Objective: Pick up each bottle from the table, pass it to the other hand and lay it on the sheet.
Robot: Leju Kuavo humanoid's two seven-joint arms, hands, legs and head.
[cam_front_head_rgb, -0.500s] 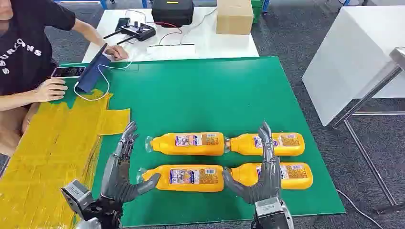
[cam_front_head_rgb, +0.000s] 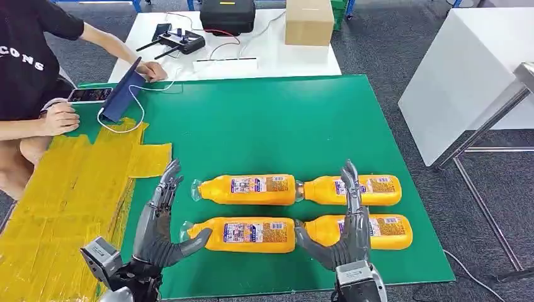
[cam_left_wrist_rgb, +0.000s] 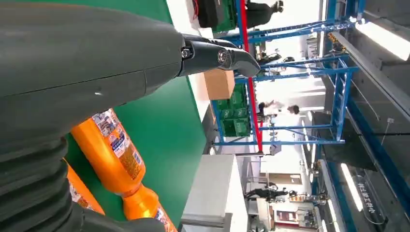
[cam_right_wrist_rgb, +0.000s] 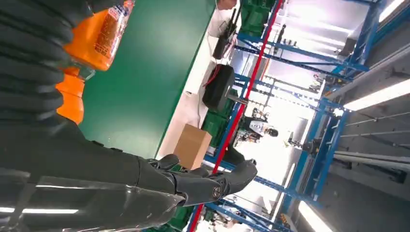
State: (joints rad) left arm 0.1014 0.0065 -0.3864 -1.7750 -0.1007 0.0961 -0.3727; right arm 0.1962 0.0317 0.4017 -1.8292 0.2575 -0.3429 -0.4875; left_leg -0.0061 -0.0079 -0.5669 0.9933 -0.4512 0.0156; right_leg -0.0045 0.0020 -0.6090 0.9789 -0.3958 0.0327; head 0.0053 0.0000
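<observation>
Several orange bottles lie on their sides in two rows on the green table [cam_front_head_rgb: 271,126]: far left [cam_front_head_rgb: 249,189], far right [cam_front_head_rgb: 381,190], near left [cam_front_head_rgb: 245,234] and near right [cam_front_head_rgb: 389,231]. My left hand [cam_front_head_rgb: 159,220] is open beside the near left bottle, fingers stretched forward, its thumb at that bottle's neck end. My right hand [cam_front_head_rgb: 348,223] is open over the right bottles, fingers straight, thumb by the near right bottle's cap. The yellow sheet [cam_front_head_rgb: 63,195] covers the table's left side. The left wrist view shows a bottle [cam_left_wrist_rgb: 113,154] beside the hand [cam_left_wrist_rgb: 96,63]; the right wrist view shows a bottle [cam_right_wrist_rgb: 99,38] by the hand [cam_right_wrist_rgb: 96,174].
A person [cam_front_head_rgb: 31,75] sits at the table's far left corner, hands by a phone [cam_front_head_rgb: 89,94] and a blue tablet [cam_front_head_rgb: 123,91]. Behind is a white table [cam_front_head_rgb: 264,53] with a controller, a black case and a cardboard box [cam_front_head_rgb: 308,22]. A white cabinet [cam_front_head_rgb: 466,75] stands to the right.
The person at the left has leaned back a little. Both my hands and the bottles stay where they were.
</observation>
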